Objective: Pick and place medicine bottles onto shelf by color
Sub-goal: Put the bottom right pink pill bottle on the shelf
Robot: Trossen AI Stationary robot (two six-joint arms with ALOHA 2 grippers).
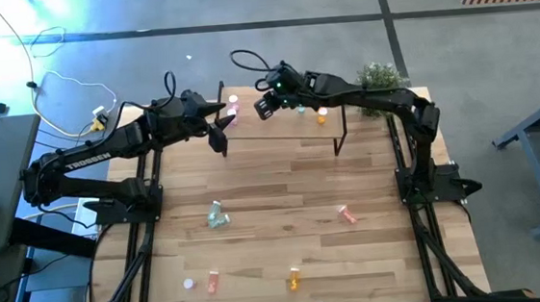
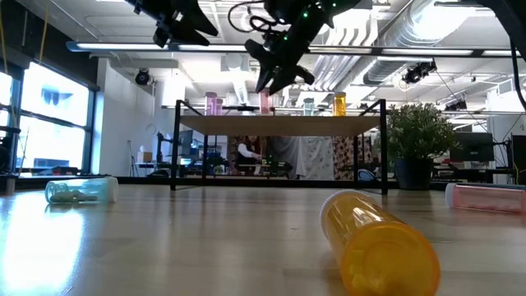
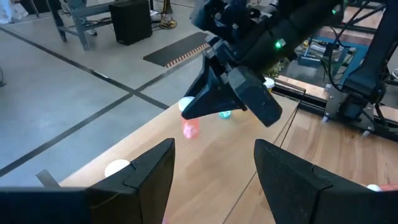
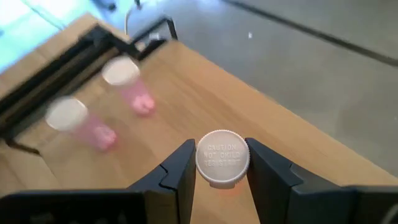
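One white bottle cap point(image 4: 222, 158) embossed "CAUTION", "TROSSEN" on left arm point(image 1: 87, 160).

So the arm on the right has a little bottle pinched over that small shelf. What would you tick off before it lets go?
1. Grip: the right gripper is shut on the white-capped bottle, cap squarely between the fingers. Ok.
2. Over the shelf: wood shows directly under the bottle. Ok.
3. Colour match: two pink bottles stand nearby; the held bottle looks reddish under its cap. Cannot tell.
4. Bottle down on the shelf: the low view shows the gripper above the board. Cannot tell.
5. Left gripper out of the way: open, empty, hovering close beside the right one. Not ok.
6. Work left: several bottles, like the orange bottle, lie on the table. Ok.
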